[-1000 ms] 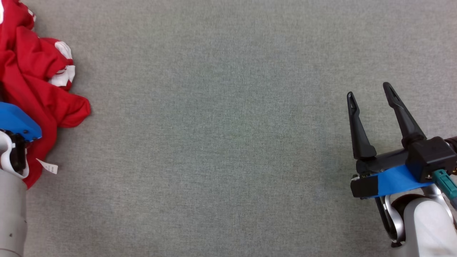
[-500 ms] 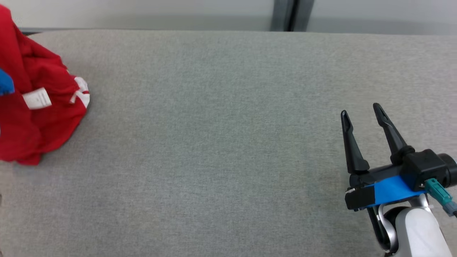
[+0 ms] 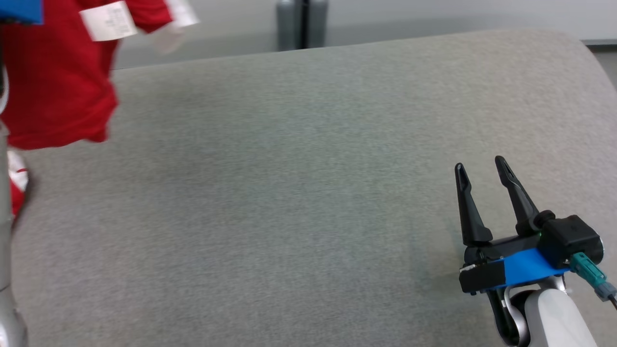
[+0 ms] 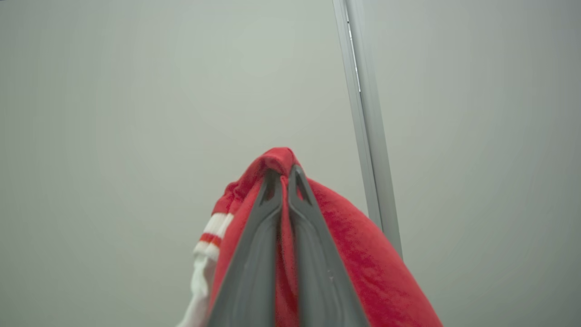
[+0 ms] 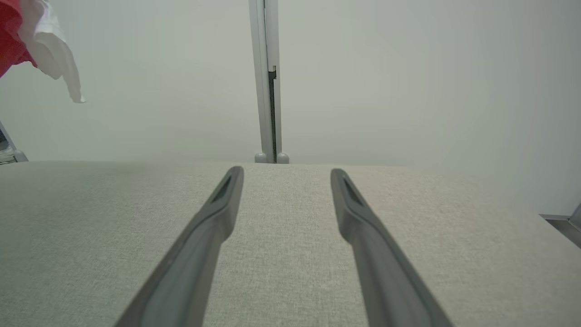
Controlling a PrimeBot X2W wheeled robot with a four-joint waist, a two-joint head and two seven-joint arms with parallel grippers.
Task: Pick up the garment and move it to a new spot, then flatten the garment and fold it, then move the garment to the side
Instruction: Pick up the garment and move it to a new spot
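A red garment (image 3: 53, 82) with white trim and a white label hangs in the air at the head view's upper left, lifted off the grey table (image 3: 299, 193). In the left wrist view my left gripper (image 4: 285, 175) is shut on a fold of the red garment (image 4: 363, 272), which drapes down over both fingers. My right gripper (image 3: 479, 164) stands open at the lower right, well above the bare cloth surface, with nothing between its fingers (image 5: 222, 204). A corner of the garment (image 5: 18, 36) shows at the right wrist view's top left.
The table's far edge (image 3: 337, 46) runs along the top of the head view, with a rounded corner at the right. Behind it stand a pale wall and a grey vertical post (image 3: 301, 24). My left forearm (image 3: 7, 250) rises along the left edge.
The head camera has tilted up, bringing the table's far edge and wall into view. The garment has been raised off the table by the left gripper. The right gripper stays open.
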